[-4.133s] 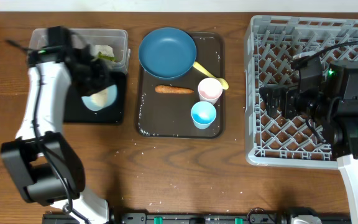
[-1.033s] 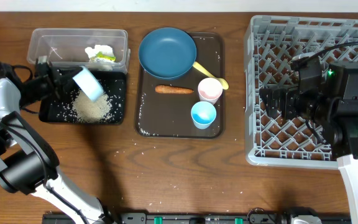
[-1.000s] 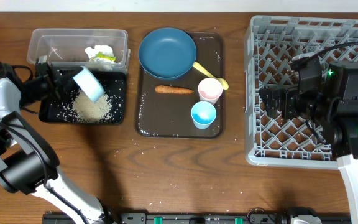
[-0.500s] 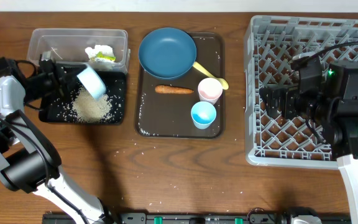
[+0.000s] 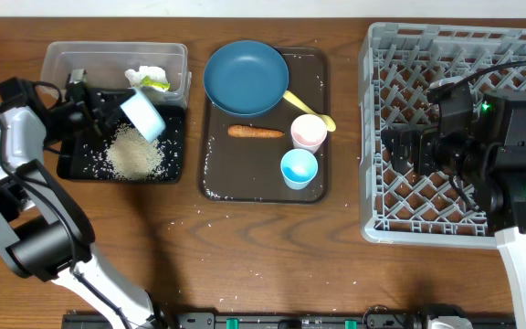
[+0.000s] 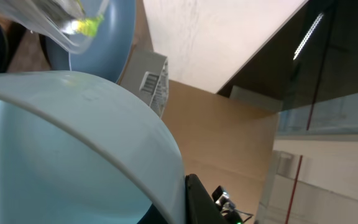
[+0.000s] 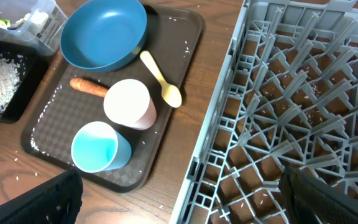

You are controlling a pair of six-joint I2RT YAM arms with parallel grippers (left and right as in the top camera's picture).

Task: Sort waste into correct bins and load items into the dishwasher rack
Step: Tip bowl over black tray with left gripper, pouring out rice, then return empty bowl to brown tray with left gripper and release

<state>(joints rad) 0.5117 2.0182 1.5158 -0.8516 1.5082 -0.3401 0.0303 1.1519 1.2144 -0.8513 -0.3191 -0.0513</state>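
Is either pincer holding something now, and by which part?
The left pincer grips the light blue bowl by its rim, above the black tray. The right pincer is open and empty.

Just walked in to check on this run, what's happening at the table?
The left gripper is shut on the light blue bowl, held tipped above the black tray, where a pile of rice lies. Crumpled paper sits in the clear tub. The right gripper hangs open and empty over the dishwasher rack, with no dishes visible in it. The plate, carrot stick, pink cup, blue cup and spoon lie on the brown tray.
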